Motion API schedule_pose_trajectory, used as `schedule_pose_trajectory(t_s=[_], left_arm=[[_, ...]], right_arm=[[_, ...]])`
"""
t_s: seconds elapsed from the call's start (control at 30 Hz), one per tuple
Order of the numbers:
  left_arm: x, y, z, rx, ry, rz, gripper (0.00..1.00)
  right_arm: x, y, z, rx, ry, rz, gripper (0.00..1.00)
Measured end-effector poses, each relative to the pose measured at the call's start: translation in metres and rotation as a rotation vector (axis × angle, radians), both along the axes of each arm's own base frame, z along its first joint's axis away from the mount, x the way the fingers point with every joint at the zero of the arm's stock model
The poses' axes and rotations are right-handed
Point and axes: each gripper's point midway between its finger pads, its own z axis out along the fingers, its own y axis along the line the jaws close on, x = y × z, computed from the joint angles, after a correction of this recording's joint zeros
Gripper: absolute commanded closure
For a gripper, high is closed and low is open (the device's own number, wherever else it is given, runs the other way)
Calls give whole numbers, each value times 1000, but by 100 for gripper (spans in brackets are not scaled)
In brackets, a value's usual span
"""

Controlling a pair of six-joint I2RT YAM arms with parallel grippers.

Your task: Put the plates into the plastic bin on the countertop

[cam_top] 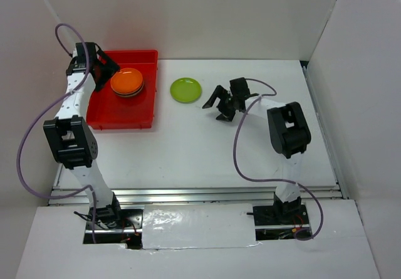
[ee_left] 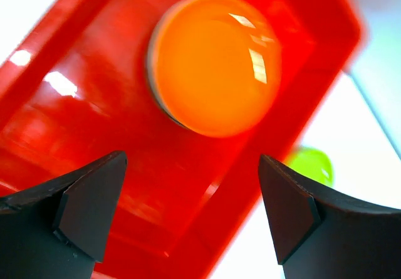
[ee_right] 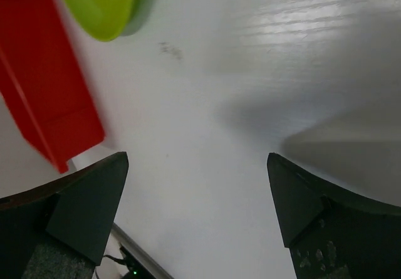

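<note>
Jaws: the left gripper [ee_left: 191, 210] and the right gripper [ee_right: 197, 204] are both spread wide, with nothing between the fingers of either.
Left gripper: hovers over the far-left part of the red bin [cam_top: 111, 113], just beside the plate stack. It is empty, so its part here looks done.
Plate stack: sits inside the bin towards its far wall, with an orange plate [cam_top: 127, 81] on top. A pale rim shows under it; how many plates lie below cannot be told. Stacking probably saves floor space in the bin.
Lime green plate [cam_top: 186, 89]: lies flat on the countertop [cam_top: 207, 153], just right of the bin and outside it.
Right gripper: sits further right of the bin, near the green plate and apart from it. It is likely opened wide to take the plate's rim.
Remaining: by the look of it, only the green plate is left to go in.
</note>
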Motion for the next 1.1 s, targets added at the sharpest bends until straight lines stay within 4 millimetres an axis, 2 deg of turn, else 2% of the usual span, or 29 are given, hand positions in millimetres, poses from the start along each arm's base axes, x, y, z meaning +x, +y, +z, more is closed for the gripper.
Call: schedule_pose_trajectory(t_s=[0.07, 0.17, 0.23, 0.33, 0.4, 0.43, 0.5, 0.53, 0.67, 0.7, 0.77, 0.87, 0.9, 1.03, 1.1], left_arm=[[-4, -15, 24, 25, -33, -19, 1], [-10, -34, 44, 24, -53, -56, 1], [-21, -38, 41, 11, -36, -69, 1], [-53, -45, 25, -12, 17, -88, 1], [-78, -51, 21, -26, 43, -107, 1], [-90, -53, 23, -31, 37, -117, 1], [-109, -58, 34, -34, 10, -133, 1], [-116, -60, 43, -29, -11, -144, 1], [-134, -64, 84, 4, -124, -188, 1], [-137, -66, 92, 7, -144, -197, 1], [-142, -66, 101, 18, -174, -215, 1], [-146, -67, 100, 21, -174, -239, 1], [-146, -67, 97, 20, -168, -246, 1], [-148, -73, 81, 0, -132, -288, 1], [-147, -75, 78, -9, -129, -303, 1]], right_arm=[[7, 8, -21, 9, 63, -22, 0], [44, 30, -13, 29, 21, -26, 0], [71, 46, -8, 54, -12, -31, 0], [89, 56, -15, 64, 5, -51, 2], [98, 61, -16, 76, 25, -73, 9], [104, 62, -17, 72, 31, -91, 16], [107, 61, -20, 72, 55, -120, 24], [108, 59, -22, 62, 69, -143, 31], [111, 51, -31, 35, 134, -214, 48], [114, 51, -32, 34, 140, -223, 57], [122, 51, -35, 36, 153, -244, 61], [130, 55, -38, 48, 168, -258, 64], [131, 55, -37, 51, 170, -263, 75], [130, 51, -39, 49, 199, -282, 99], [131, 52, -35, 60, 198, -288, 100]])
